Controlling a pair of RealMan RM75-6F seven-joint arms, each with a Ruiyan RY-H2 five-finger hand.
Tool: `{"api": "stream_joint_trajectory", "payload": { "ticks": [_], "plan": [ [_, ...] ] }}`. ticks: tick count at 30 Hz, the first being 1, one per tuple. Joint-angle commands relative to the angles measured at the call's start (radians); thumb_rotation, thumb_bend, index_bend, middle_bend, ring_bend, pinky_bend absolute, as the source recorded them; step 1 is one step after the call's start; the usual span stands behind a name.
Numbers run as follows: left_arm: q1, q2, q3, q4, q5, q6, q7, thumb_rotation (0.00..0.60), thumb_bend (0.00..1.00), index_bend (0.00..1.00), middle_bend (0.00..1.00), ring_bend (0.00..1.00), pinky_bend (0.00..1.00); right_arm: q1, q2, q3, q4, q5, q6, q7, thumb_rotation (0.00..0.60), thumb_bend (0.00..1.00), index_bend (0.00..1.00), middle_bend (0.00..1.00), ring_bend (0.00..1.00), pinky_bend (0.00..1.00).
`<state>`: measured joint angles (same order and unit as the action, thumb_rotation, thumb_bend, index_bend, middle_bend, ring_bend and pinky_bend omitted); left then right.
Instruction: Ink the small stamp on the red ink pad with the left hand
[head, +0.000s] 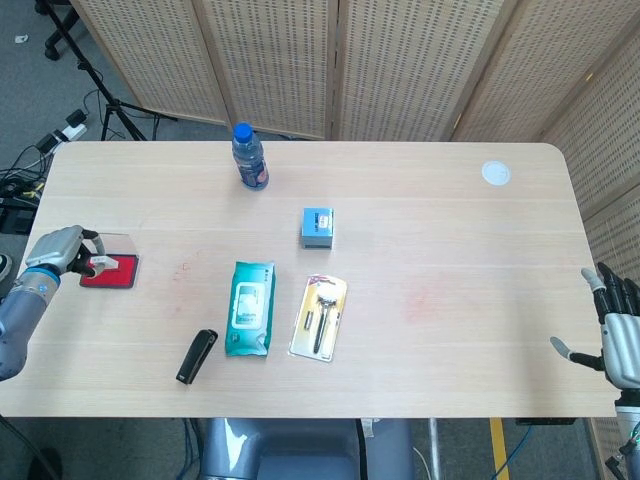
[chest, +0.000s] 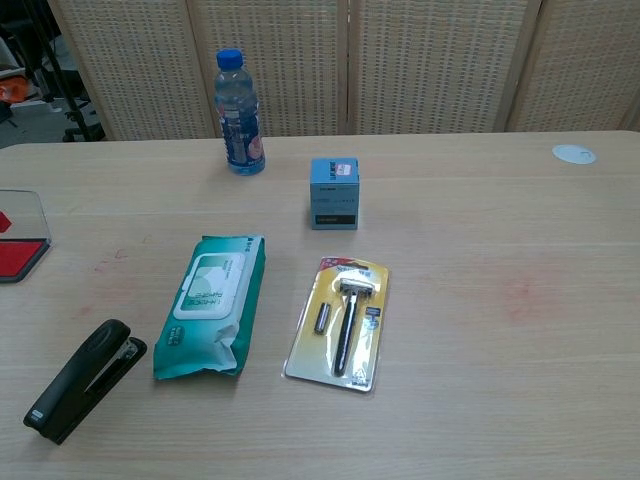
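Pale wood table (head: 420, 210), bare beside the left hand (head: 55, 250).
Wipes pack (head: 249, 307), stapler (head: 196, 356), razor card (head: 319, 317): well off, no obstruction.
Red ink pad (head: 112, 273): directly under the fingers.
Small stamp (head: 103, 265): pinched by the left hand, over the pad; press flat, lift straight.
Right hand (head: 617, 328): spread, holds nothing.
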<state>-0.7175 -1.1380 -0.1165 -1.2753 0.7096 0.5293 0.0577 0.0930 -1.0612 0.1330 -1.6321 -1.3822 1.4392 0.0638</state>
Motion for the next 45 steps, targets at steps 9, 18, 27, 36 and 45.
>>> {"api": "stream_joint_trajectory", "payload": {
  "ticks": [9,18,27,36,45],
  "plan": [
    [0.014,-0.014,0.029,-0.118,0.092,0.084,0.034,0.6,0.43,0.65,1.0,1.0,1.0,0.0,0.005,0.0,0.001,0.001,-0.003,0.008,0.6,0.0,0.0,0.0,0.0,0.0],
    [0.003,-0.081,0.053,-0.1,0.062,0.104,0.074,0.6,0.43,0.65,1.0,1.0,1.0,-0.002,0.008,0.002,0.002,0.004,-0.003,0.019,0.6,0.0,0.0,0.0,0.0,0.0],
    [-0.004,-0.157,0.069,-0.051,0.036,0.147,0.121,0.6,0.43,0.65,1.0,1.0,1.0,-0.002,0.01,-0.002,-0.003,0.0,-0.004,0.02,0.6,0.0,0.0,0.0,0.0,0.0],
    [-0.015,-0.206,0.079,-0.005,-0.013,0.151,0.166,0.6,0.43,0.65,1.0,1.0,1.0,-0.003,0.015,-0.001,-0.003,0.002,-0.008,0.035,0.6,0.0,0.0,0.0,0.0,0.0],
    [-0.013,-0.226,0.073,0.014,-0.024,0.157,0.176,0.6,0.42,0.64,1.0,1.0,1.0,-0.003,0.017,-0.001,-0.001,0.001,-0.009,0.043,0.6,0.0,0.0,0.0,0.0,0.0]
  ]
}}
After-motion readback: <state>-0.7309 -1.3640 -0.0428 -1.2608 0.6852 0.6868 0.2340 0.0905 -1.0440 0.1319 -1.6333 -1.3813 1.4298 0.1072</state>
